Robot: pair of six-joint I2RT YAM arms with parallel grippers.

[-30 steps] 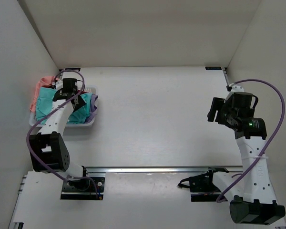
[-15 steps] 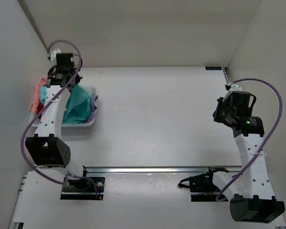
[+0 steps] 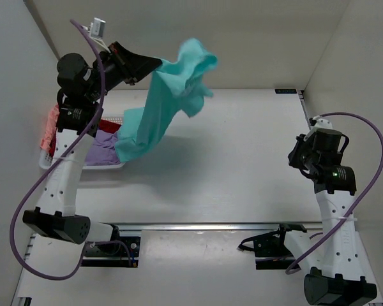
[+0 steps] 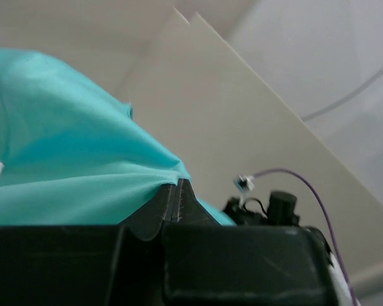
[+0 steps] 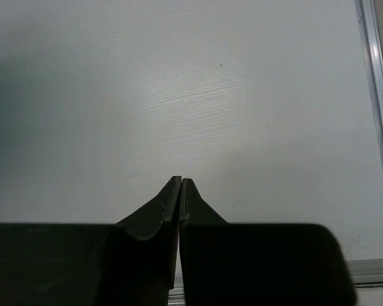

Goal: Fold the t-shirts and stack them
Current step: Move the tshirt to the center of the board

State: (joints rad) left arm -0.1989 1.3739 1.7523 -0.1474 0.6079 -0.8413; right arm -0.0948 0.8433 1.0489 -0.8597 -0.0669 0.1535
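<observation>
Left end effector (image 4: 177,185) tight on the airborne teal t-shirt (image 3: 161,107); right end effector (image 5: 180,182) closed, empty, over the worktop (image 3: 242,150)

The hanging teal t-shirt (image 3: 159,102) and the left arm (image 3: 67,159) cover most of the basket (image 3: 105,166), so only slivers of the lavender t-shirt (image 3: 102,145), dark red t-shirt (image 3: 108,126) and salmon t-shirt (image 3: 50,124) show.
</observation>
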